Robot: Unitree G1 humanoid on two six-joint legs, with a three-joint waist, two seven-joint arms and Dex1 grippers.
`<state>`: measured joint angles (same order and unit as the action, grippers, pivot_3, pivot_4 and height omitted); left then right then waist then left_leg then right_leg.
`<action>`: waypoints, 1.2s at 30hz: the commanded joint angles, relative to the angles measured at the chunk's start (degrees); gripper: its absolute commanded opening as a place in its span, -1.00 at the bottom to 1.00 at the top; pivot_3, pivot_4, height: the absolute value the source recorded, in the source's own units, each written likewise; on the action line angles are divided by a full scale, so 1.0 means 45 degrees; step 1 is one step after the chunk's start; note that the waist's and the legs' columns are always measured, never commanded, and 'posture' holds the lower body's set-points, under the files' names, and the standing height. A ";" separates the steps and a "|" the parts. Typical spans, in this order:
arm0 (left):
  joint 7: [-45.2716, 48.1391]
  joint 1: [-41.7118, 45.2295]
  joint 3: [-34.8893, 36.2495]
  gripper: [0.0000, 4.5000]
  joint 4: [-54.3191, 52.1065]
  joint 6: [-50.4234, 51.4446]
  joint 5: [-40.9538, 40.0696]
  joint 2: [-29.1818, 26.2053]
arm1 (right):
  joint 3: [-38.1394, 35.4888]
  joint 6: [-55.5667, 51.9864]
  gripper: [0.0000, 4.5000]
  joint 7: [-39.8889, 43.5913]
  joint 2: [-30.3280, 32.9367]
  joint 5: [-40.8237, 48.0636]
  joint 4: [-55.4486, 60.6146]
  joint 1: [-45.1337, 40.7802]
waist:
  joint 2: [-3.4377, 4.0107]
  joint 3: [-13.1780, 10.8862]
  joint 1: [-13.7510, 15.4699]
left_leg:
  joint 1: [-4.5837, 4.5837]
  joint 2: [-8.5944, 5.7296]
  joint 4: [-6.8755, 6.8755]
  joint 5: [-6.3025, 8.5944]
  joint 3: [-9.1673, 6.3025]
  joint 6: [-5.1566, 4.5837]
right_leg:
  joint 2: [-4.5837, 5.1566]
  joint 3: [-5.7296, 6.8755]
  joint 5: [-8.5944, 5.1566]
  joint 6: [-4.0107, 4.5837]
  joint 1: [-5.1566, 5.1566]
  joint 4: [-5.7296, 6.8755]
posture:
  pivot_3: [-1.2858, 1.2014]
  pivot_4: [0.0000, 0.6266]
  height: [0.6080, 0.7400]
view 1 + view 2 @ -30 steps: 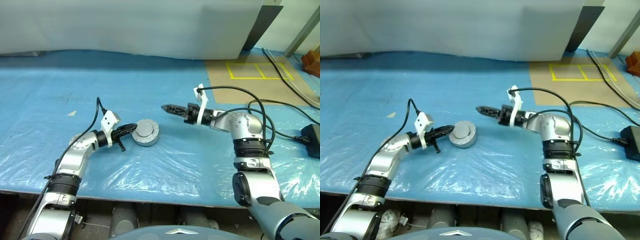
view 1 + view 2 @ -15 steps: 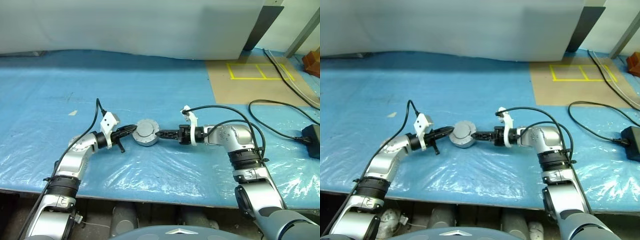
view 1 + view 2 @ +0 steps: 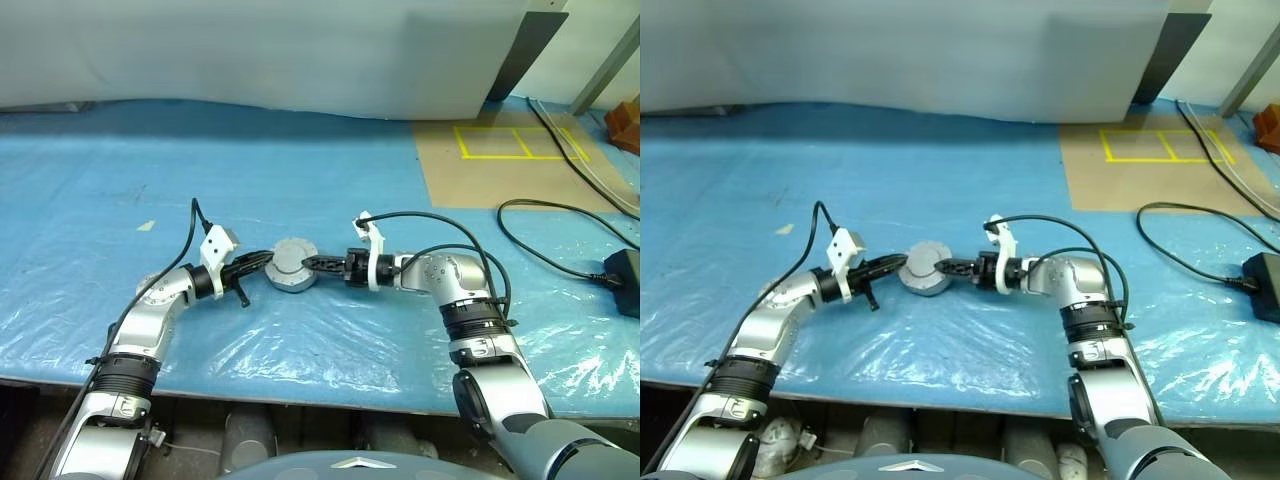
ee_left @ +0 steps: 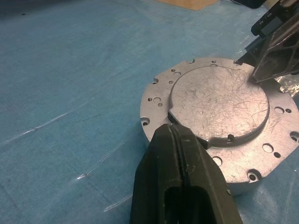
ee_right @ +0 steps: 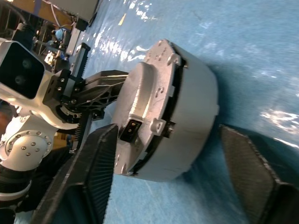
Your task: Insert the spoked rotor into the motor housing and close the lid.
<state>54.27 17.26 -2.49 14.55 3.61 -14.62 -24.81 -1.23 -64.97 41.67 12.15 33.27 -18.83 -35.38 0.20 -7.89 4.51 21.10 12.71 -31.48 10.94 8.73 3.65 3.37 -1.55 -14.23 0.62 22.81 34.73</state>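
Right now my right gripper (image 5: 173, 168) has its two fingers spread around the motor housing (image 5: 187, 112), one finger lying over the lid (image 4: 219, 100) side and the other off the far side of the grey wall, with a clear gap on that side; it is not clamped on anything that I can see. In the left wrist view one of its fingertips sits on the edge of the raised centre of the lid. My left gripper (image 3: 258, 262) has its fingers pressed together with nothing between them, the tip resting against the opposite edge of the lid's raised step, so the two hands face each other across the part.

The housing sits on the blue plastic sheet (image 3: 330, 330) between the two arms, the lid already on top of it. I see a thin dark seam between lid flange and housing wall in the right wrist view, so I judge the lid is on but perhaps not fully seated. I cannot see the spoked rotor; presumably it is inside.

So I take this as the closing step. Next I would bring the right fingers in to squeeze lid and housing together, keeping the left tip as a brace so the part does not slide.
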 commanded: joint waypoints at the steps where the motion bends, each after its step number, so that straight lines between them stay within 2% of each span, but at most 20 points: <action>1: 0.0056 -0.0362 -0.0394 -1.00 0.0316 0.0349 0.0400 -0.0153 | -0.0031 -0.0062 0.01 0.0224 0.0228 0.0161 0.0301 0.0096 | 0.0001 0.0000 0.0008 | -0.0001 0.0001 0.0000 0.0000 0.0000 0.0000 | 0.0000 0.0001 0.0000 0.0000 -0.0001 0.0001 | 0.03 -0.52 1.00; 3: 0.0061 -0.0332 -0.0406 -1.00 0.0340 0.0349 0.0407 -0.0142 | 0.0085 -0.0094 -0.24 0.0220 0.0202 0.0162 0.0487 0.0158 | 0.0000 0.0000 0.0035 | 0.0003 0.0000 -0.0004 0.0000 -0.0002 0.0000 | 0.0000 0.0003 0.0000 0.0000 -0.0002 0.0002 | 0.03 -0.52 1.00; 7: 0.0079 -0.0217 -0.0394 -1.00 0.0402 0.0381 0.0396 -0.0138 | 0.0185 -0.0115 -0.24 0.0077 0.0056 0.0143 0.0631 0.0241 | 0.0002 0.0001 0.0029 | -0.0007 0.0003 -0.0009 0.0000 -0.0001 0.0000 | 0.0001 0.0002 0.0001 0.0000 -0.0006 0.0008 | 0.03 -0.52 1.00; 11: 0.0135 -0.0181 -0.0368 -1.00 0.0431 0.0385 0.0377 -0.0194 | -0.0017 -0.0191 -0.46 -0.0015 -0.0025 0.0257 0.0599 0.0269 | 0.0002 0.0001 0.0028 | -0.0008 0.0002 -0.0009 0.0000 0.0000 0.0000 | 0.0002 0.0000 0.0001 0.0000 -0.0006 0.0007 | 0.03 -0.52 1.00; 27: 0.0030 -0.0390 0.0184 -1.00 0.0103 0.0527 0.0032 -0.0501 | 0.0266 -0.0306 -0.47 0.0009 -0.0336 0.0353 0.0506 0.0378 | 0.0002 0.0001 -0.0096 | -0.0010 0.0004 -0.0009 0.0000 0.0000 0.0000 | 0.0000 0.0001 0.0000 0.0001 -0.0004 0.0008 | 0.03 -0.52 1.00; 32: 0.0524 -0.0856 0.1449 -1.00 -0.2700 0.2438 -0.2620 -0.0715 | 0.0215 0.0153 -0.47 -0.1004 -0.0603 -0.0438 -0.0690 0.0193 | 0.0001 0.0000 -0.0210 | 0.0000 0.0012 -0.0001 0.0001 0.0005 0.0001 | -0.0014 -0.0003 -0.0002 0.0006 0.0021 0.0006 | 0.03 -0.52 1.00; 36: -0.0180 -0.0807 0.2627 -1.00 -0.3860 0.3402 -0.3582 -0.1025 | -0.0573 0.0264 -0.47 -0.1554 -0.0804 -0.0362 -0.1857 -0.0076 | -0.0001 -0.0002 -0.0194 | 0.0003 0.0017 0.0003 0.0001 0.0006 0.0001 | -0.0016 -0.0001 -0.0008 0.0018 0.0031 0.0016 | 0.03 -0.52 1.00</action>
<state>54.50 13.03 5.96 0.43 17.65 -28.23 -28.26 -3.87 -63.39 39.04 8.26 34.51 -23.80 -36.87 0.20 -7.90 3.64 21.09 12.78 -31.47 10.94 8.76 3.66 3.30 -1.56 -14.27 0.71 22.93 34.80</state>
